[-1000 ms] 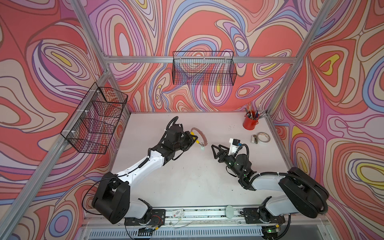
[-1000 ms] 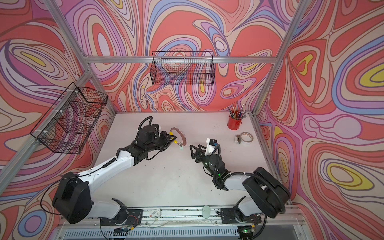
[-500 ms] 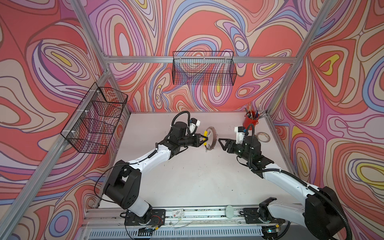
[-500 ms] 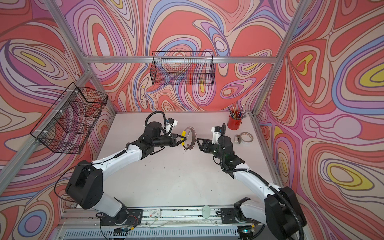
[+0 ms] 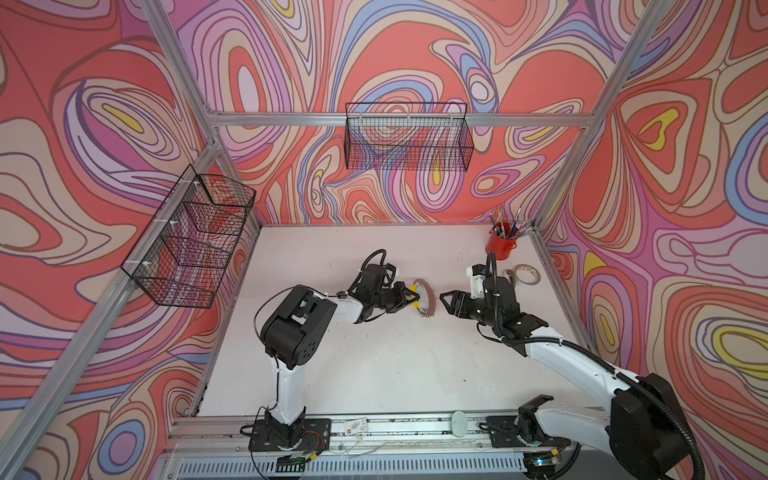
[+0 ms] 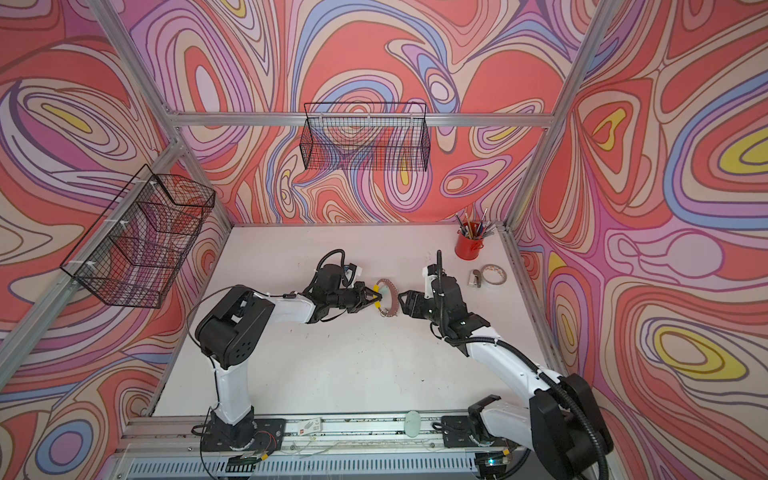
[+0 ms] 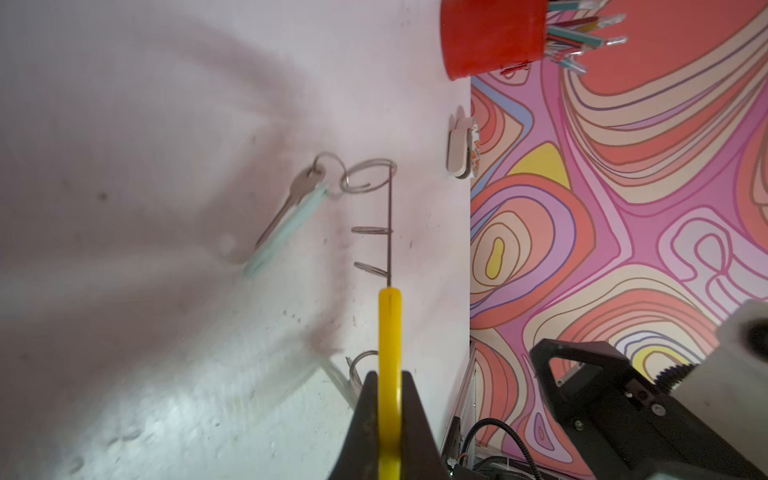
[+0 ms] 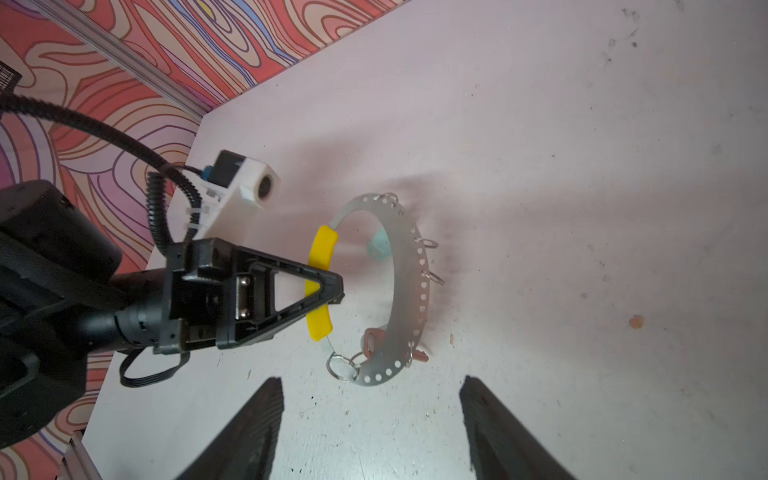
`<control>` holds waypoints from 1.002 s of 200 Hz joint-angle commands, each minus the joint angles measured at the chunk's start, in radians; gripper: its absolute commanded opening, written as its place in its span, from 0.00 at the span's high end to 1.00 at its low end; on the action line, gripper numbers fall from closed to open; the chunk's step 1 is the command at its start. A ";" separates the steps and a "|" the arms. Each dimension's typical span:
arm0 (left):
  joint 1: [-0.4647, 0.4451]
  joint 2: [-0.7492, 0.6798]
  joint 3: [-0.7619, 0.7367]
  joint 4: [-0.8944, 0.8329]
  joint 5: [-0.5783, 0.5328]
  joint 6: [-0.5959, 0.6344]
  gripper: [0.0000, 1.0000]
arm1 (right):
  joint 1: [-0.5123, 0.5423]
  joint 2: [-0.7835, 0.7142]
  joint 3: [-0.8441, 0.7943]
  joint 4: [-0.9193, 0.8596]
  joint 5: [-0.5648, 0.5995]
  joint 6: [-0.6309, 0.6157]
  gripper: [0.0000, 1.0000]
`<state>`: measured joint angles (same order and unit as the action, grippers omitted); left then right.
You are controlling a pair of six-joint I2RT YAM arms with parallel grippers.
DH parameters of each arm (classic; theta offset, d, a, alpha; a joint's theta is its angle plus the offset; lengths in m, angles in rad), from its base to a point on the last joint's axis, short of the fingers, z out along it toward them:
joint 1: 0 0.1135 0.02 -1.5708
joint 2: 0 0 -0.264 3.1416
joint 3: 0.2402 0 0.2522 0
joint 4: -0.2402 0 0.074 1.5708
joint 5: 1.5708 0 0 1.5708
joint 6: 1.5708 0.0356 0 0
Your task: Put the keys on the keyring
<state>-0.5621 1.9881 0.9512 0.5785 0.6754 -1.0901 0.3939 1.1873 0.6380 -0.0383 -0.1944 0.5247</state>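
Inside a booth with swirling red and purple walls, a white table (image 5: pixel 374 374) is filling the floor, and two robot arms are reaching in from its near edge towards the middle. Two black wire baskets are hanging on the walls, one on the left wall (image 5: pixel 191 245) and one on the back wall (image 5: pixel 407 143); nothing is showing inside either. At the far right corner a red cup (image 5: pixel 500 247) is holding a bunch of pens and pencils, and a whitish tape roll (image 5: pixel 527 275) is lying near it.

At mid-table the left gripper (image 5: pixel 413 297) is pinching the keyring (image 5: pixel 433 297) by its yellow sleeve (image 8: pixel 320 282), jaws closed tight on it, and is presenting the flat grey hoop on edge. Whether the lower rim is touching the table is not clear. The right gripper (image 5: pixel 448 304) is facing the hoop from close by, jaws spread wide and carrying nothing.

The hoop is looking thin, stiff and light, with slick metal faces, so the sleeve is probably the surest place to hold it. One key (image 7: pixel 297 193), joined to a pale plastic tag (image 7: pixel 286 232), is dangling from a small wire loop (image 7: pixel 374 160) on the rim. It is likely to swing at any nudge and is probably easiest to take by the flat tag. What looks like a second key (image 8: pixel 372 338), tinted reddish, is crossing behind the rim near the sleeve's lower end.
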 commanded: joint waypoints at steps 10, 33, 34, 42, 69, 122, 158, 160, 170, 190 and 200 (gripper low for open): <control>-0.040 0.030 -0.116 0.208 -0.007 -0.145 1.00 | -0.002 0.002 0.009 -0.035 0.014 -0.016 0.28; -0.057 0.049 -0.179 0.269 -0.006 -0.173 1.00 | -0.002 0.020 0.009 -0.067 0.010 -0.022 0.29; -0.058 0.049 -0.181 0.270 -0.007 -0.172 1.00 | -0.002 0.021 0.009 -0.068 0.010 -0.022 0.29; -0.059 0.058 -0.195 0.272 -0.014 -0.166 1.00 | -0.002 0.028 0.010 -0.079 0.005 -0.026 0.29; -0.061 0.126 -0.220 0.316 -0.021 -0.176 0.97 | -0.001 0.069 0.008 -0.136 -0.021 -0.024 0.35; -0.081 0.136 -0.268 0.434 0.006 -0.249 0.90 | 0.105 0.163 0.001 -0.161 -0.033 0.007 0.40; -0.080 0.089 -0.233 0.371 0.003 -0.232 0.93 | 0.105 0.145 -0.018 -0.126 -0.020 0.025 0.39; -0.079 0.086 -0.231 0.368 0.004 -0.232 0.93 | 0.104 0.144 -0.020 -0.123 -0.020 0.026 0.39; -0.078 0.072 -0.221 0.358 0.006 -0.222 0.93 | 0.105 0.144 -0.027 -0.112 -0.012 0.029 0.38; -0.070 0.043 -0.201 0.292 0.002 -0.176 0.92 | 0.103 0.155 -0.008 -0.136 0.005 0.018 0.38; -0.063 0.029 -0.193 0.243 -0.009 -0.155 0.92 | 0.103 0.150 -0.011 -0.129 0.014 0.021 0.38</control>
<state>-0.6353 2.0556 0.7395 0.9642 0.6876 -1.2839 0.4988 1.3483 0.6273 -0.1722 -0.2188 0.5369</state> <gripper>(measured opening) 0.094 0.616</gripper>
